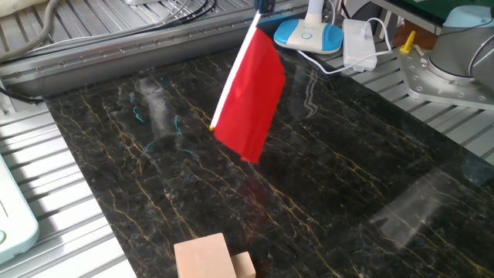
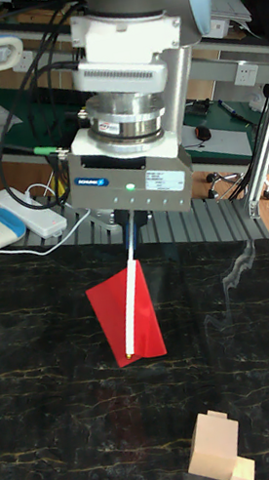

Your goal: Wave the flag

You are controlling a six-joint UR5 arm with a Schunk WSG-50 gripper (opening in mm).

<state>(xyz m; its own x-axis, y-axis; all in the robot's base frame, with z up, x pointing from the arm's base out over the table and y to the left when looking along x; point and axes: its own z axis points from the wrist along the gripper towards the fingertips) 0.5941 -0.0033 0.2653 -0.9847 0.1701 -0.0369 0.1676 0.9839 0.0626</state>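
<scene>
Dark marbled surface [image 1: 347, 177] lies beneath the flag [image 1: 251, 96], which hangs in the air. Its white stick slants downward from the claw [image 2: 132, 218], which is clamped on its upper end, red sheet trailing to one side.

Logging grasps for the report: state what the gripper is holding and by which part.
The gripper holds the flag by the upper end of its white stick; the red sheet hangs below, above the dark table.
</scene>
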